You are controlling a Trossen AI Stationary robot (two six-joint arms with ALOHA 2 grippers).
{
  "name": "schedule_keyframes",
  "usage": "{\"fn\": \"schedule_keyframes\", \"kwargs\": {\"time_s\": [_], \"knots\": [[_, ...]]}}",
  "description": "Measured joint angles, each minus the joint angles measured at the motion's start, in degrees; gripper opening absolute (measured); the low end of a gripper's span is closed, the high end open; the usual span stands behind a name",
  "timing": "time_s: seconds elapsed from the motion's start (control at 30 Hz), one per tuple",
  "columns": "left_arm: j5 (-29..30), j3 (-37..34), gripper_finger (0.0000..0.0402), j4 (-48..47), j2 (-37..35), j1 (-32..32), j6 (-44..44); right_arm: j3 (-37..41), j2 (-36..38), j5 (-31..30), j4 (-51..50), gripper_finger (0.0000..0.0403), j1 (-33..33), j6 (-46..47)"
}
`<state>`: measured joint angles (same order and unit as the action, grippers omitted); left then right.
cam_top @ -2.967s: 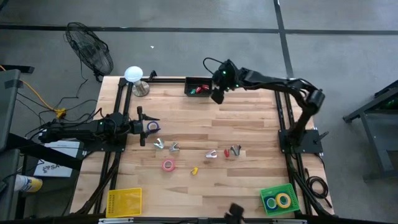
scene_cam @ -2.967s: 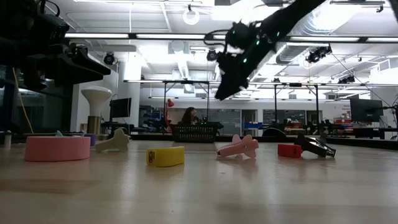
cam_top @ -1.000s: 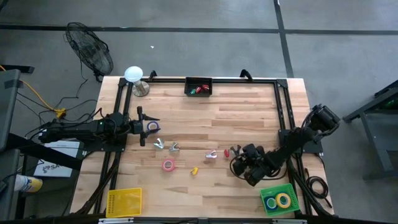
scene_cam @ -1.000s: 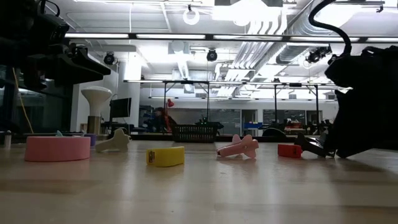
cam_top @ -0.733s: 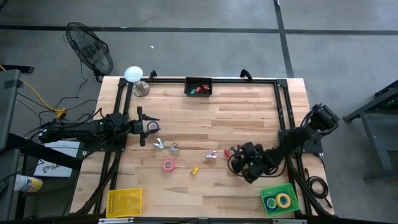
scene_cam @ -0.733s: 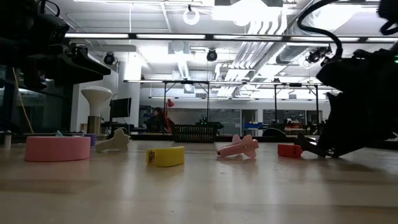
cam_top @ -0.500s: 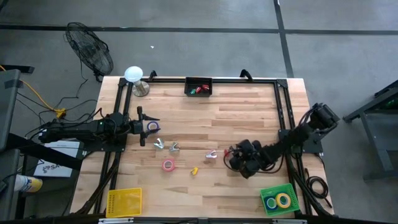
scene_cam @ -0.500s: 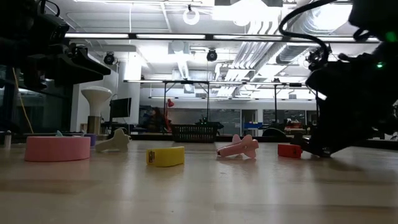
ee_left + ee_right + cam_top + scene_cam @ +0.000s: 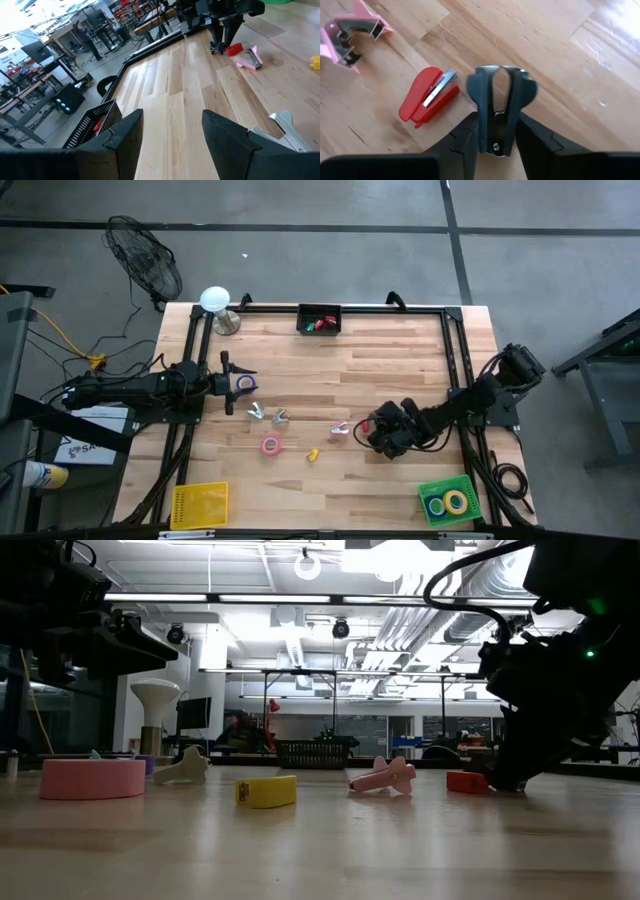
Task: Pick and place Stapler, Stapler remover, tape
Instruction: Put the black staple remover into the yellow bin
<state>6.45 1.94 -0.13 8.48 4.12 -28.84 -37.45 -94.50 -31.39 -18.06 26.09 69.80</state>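
My right gripper (image 9: 377,426) stands low over the table's near right part, open. In the right wrist view its fingers (image 9: 465,142) flank the hinge end of a dark stapler remover (image 9: 501,105) that lies flat on the wood; I cannot tell whether they touch it. A red mini stapler (image 9: 430,102) and a pink stapler remover (image 9: 352,35) lie just beside it. A pink tape roll (image 9: 270,445) and a small yellow piece (image 9: 312,454) lie farther left. My left gripper (image 9: 235,383) waits open at the left edge, next to a purplish-blue tape roll (image 9: 246,383).
Two silver claw removers (image 9: 267,415) lie near the left gripper. A black basket (image 9: 320,319) holding red and green items sits at the far edge. At the near edge, a green basket (image 9: 449,500) holds tape rolls and a yellow basket (image 9: 200,505) sits on the left. Bare wood spreads across the middle.
My right gripper has come down from above the far edge near the black basket and moved toward the near side and slightly right, ending over the dark stapler remover beside the red stapler. Nothing on the table has moved.
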Motion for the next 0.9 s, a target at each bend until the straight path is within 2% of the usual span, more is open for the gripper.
{"fn": "schedule_keyframes", "kwargs": {"time_s": [0.17, 0.37, 0.57, 0.73, 0.9], "knots": [[0.0, 0.0, 0.0197, 0.0, 0.0, 0.0, 0.0, 0.0, 0.0, 0.0, 0.1, 0.0077, 0.0, -4.8], [0.0, 0.0, 0.0197, 0.0, 0.0, 0.0, 0.0, 0.0, 0.6, 0.0, 0.1, 0.0076, 0.0, -9.9], [0.0, 0.0, 0.0197, 0.0, 0.0, 0.0, 0.0, 0.1, 4.8, 1.0, -1.5, 0.0076, 1.3, -17.7], [0.0, 0.0, 0.0197, 0.0, 0.0, 0.0, 0.0, -3.9, 7.6, -0.1, -7.2, 0.0076, 1.7, -25.7], [0.1, 2.4, 0.0197, -1.8, 0.0, 0.0, -0.2, -10.5, 7.8, -4.9, -11.5, 0.0076, 1.7, -35.4]]}}
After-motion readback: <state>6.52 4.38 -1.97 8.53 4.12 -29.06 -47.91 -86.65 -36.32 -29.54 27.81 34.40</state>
